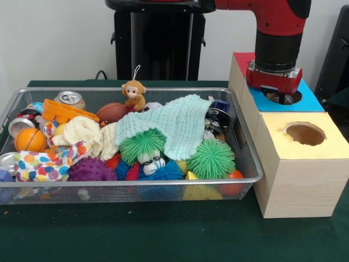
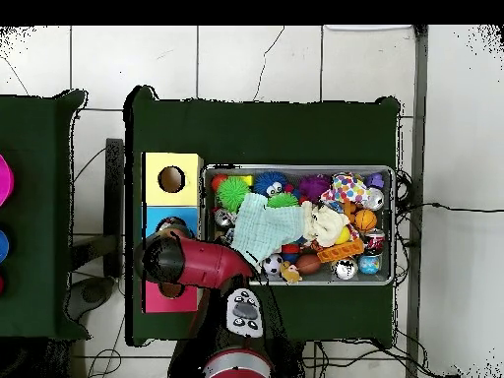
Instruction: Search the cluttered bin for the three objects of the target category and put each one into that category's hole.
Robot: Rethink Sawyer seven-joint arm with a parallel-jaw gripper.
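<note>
Dark green cloth [image 1: 163, 234] covers the table nearest the camera, and on it a silver wire-mesh bin [image 1: 131, 188] is set beside a row of pale wooden boxes. Inside the bin, spiky rubber balls are heaped at the front: a green one [image 1: 211, 158], a second green one [image 1: 142, 144], a purple one [image 1: 90, 170] and a blue one [image 1: 163, 172]. A mint waffle-knit cloth [image 1: 182, 125] is draped over the middle, with a plush monkey [image 1: 133, 94], a brown football [image 1: 112, 112], a small orange basketball [image 1: 29, 140] and a drinks can [image 1: 70, 98] behind and to the side. The yellow-topped box [image 1: 322, 147] shows a round hole [image 1: 305, 134]. The red and black arm is held vertically over the blue-topped box [image 1: 311, 101], its gripper [image 1: 283, 97] lowered at that box's hole; whether its fingers are open or closed cannot be told
</note>
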